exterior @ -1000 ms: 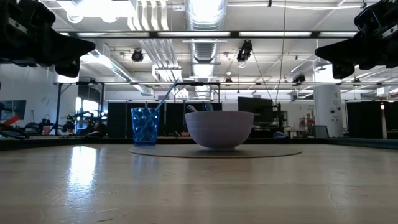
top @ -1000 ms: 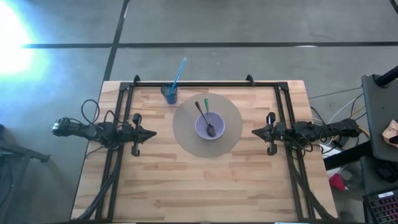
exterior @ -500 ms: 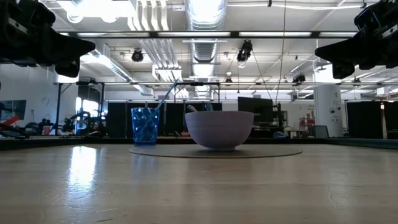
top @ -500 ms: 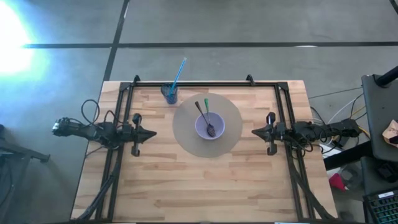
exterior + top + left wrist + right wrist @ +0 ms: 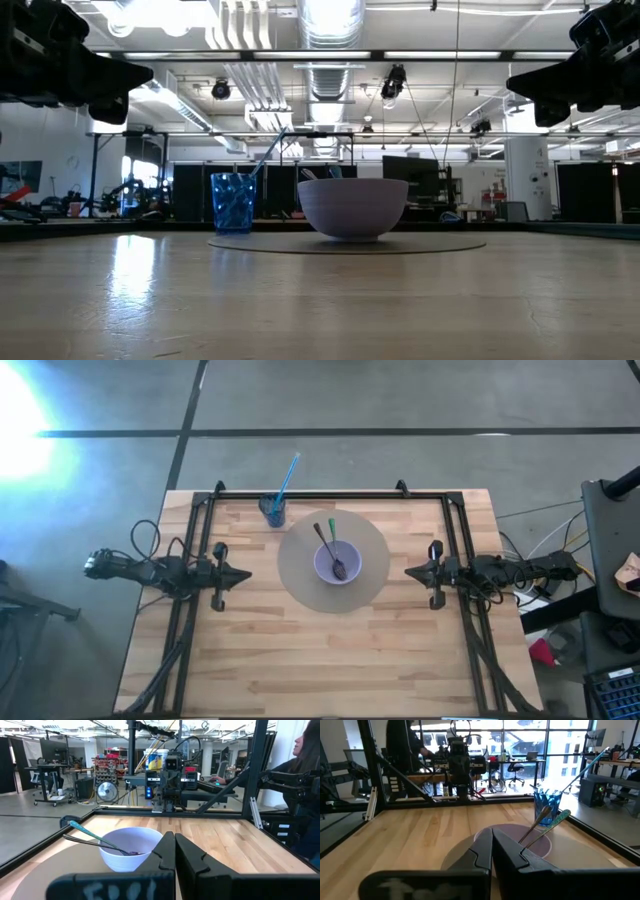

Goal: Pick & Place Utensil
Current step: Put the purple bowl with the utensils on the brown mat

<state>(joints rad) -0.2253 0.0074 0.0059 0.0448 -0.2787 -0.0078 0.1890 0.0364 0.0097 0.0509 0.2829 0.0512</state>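
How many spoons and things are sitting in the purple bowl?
2. A dark spoon and a green-handled utensil both rest in the purple bowl, handles leaning over its rim toward the blue cup. A third, blue one stands in that cup instead.

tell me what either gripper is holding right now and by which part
Nothing is held. The left gripper and right gripper are both shut on nothing, off to either side of the bowl, where the two utensils rest.

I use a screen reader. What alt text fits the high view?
A lavender bowl holding two utensils sits on a round grey mat mid-table, with a blue cup and straw behind it. The left gripper and right gripper, both shut, flank the mat.
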